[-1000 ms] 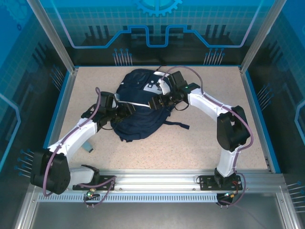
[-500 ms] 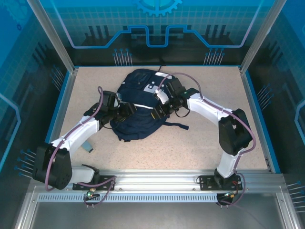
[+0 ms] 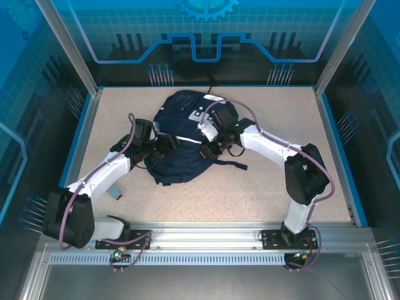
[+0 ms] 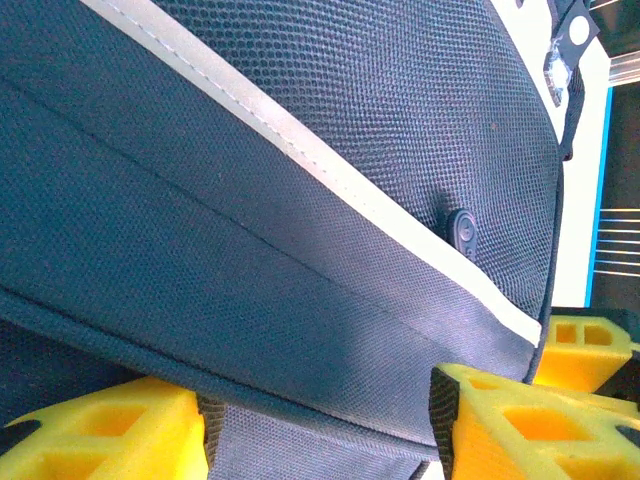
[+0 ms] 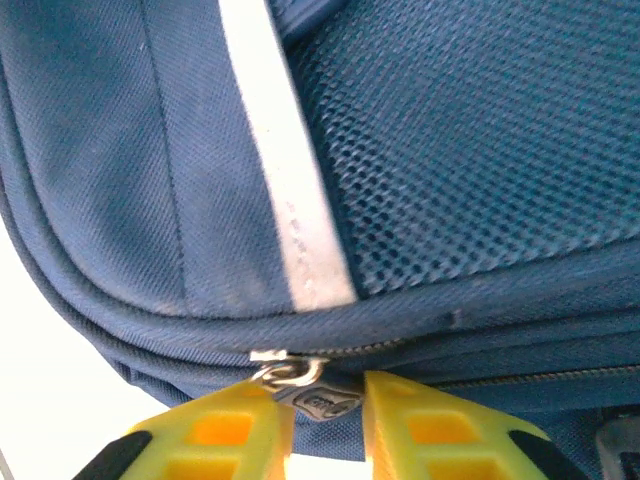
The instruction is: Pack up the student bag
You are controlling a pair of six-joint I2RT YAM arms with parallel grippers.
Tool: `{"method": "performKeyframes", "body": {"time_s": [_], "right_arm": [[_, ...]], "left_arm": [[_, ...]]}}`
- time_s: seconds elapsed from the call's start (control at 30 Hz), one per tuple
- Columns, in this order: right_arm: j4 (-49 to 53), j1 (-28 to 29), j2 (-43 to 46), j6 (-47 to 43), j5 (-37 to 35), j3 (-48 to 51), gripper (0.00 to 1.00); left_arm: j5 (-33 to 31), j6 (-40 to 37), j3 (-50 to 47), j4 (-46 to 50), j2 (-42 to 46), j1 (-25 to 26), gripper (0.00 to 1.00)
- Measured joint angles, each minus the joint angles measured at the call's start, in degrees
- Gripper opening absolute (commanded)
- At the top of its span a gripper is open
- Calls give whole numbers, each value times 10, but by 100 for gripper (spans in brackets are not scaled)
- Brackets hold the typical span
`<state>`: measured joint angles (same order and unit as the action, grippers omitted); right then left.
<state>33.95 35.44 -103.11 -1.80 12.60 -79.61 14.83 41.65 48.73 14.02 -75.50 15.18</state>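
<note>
Left claw (image 4: 315,405) is part open at student bag (image 4: 300,200) (right claw (image 5: 321,393) pinches zipper pull (image 5: 322,404)).

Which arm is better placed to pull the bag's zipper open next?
Right. The right gripper has the zipper pull between its fingertips; the left gripper is part open at the side of the student bag.

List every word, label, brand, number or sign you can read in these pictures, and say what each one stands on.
No text can be read in any view.
White-grey patch on the large navy-blue fabric backpack: dark marks, too small to read.
Small metal zipper pull: embossed mark, too blurred to read.
Small dark oval tab beside the backpack's white stripe: no lettering legible.
</note>
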Motion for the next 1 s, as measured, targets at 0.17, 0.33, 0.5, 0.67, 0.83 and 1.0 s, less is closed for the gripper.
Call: {"method": "performKeyframes", "body": {"time_s": [0.17, 0.33, 0.5, 0.67, 0.83, 1.0], "right_arm": [[-6, 8, 9, 14, -33, 9, 0], [-27, -6, 49, 46, -54, 39, 0], [-24, -59, 62, 82, -70, 43, 0], [-23, -81, 62, 85, -87, 45, 0], [-26, -82, 63, 92, -85, 52, 0], [-34, -87, 63, 103, -75, 61, 0]], "left_arm": [[0, 0, 0, -2, 0, 0, 59], [0, 0, 10, 3, 2, 1, 60], [3, -36, 32, 16, 3, 21, 59], [-6, -110, 104, 38, -8, 82, 49], [-11, -151, 191, 33, -92, 96, 37], [-6, -146, 315, 30, -251, 99, 29]]}}
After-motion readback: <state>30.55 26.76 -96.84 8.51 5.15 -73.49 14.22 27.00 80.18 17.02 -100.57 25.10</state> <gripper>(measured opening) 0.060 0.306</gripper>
